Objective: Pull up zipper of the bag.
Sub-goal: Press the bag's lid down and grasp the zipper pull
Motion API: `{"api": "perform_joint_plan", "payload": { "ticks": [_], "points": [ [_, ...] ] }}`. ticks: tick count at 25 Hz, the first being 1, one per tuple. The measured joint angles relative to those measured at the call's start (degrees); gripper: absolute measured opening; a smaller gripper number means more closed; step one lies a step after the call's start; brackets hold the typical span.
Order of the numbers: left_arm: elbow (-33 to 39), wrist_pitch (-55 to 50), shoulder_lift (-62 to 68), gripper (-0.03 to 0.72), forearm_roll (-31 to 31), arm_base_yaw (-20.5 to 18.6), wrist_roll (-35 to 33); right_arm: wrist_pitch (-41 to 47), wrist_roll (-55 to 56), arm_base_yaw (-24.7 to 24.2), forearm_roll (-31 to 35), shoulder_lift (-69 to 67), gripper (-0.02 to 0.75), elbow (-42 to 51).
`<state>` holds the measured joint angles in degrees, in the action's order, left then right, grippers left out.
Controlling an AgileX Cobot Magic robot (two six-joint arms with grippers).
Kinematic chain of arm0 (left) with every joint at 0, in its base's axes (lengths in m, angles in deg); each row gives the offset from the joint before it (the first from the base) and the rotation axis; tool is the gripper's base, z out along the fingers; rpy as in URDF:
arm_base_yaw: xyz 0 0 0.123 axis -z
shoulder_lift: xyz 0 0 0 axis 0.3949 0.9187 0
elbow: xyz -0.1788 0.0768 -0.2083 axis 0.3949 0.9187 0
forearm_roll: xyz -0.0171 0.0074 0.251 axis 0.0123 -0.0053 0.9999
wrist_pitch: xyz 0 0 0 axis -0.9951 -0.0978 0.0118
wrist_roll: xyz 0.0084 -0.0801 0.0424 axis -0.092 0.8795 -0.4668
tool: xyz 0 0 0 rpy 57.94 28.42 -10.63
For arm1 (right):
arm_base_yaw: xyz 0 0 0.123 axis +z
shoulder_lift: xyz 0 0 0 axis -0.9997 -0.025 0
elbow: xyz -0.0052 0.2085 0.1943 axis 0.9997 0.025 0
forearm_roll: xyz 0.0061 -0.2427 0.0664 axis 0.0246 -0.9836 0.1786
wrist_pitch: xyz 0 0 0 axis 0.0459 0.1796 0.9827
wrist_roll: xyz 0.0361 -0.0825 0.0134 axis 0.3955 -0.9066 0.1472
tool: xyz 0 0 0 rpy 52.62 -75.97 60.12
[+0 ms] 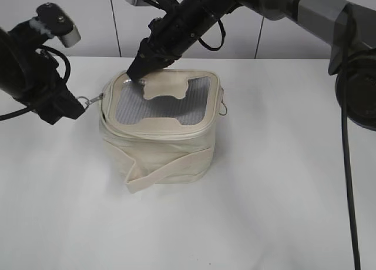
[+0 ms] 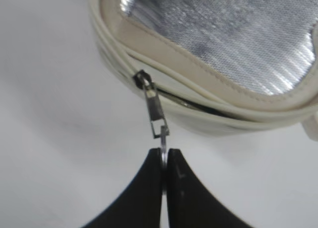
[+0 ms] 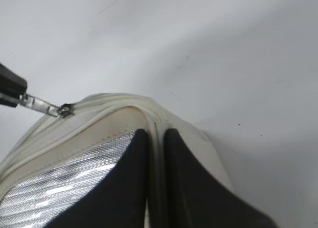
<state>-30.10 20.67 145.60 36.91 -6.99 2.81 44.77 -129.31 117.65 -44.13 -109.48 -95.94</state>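
Looking soft and light, the bag (image 1: 157,137) needed bracing: right fingers (image 3: 151,188) clenched on its lid rim, left fingers (image 2: 149,188) pinching the zipper (image 2: 154,106) ring.

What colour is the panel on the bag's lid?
Silvery grey, ribbed panel, with a cream patch on it; clearest in the left wrist view.

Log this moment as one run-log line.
left gripper: shut on ring pull | right gripper: pinching bag lid edge | zipper: partly open
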Motion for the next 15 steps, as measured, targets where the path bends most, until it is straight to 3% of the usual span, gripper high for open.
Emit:
{"api": "perform_joint_plan", "payload": {
  "ticks": [8, 15],
  "points": [
    [-0.24, -12.06, -0.46, -0.008, -2.65, 0.99, 2.42, -0.02, 1.97, 0.0, 0.0, 0.0, 0.073, 0.0],
    [-0.29, -12.34, -0.53, -0.008, -2.53, 13.54, 2.6, 0.32, 2.52, 0.0, 0.19, 0.0, 0.067, 0.0]
  ]
}}
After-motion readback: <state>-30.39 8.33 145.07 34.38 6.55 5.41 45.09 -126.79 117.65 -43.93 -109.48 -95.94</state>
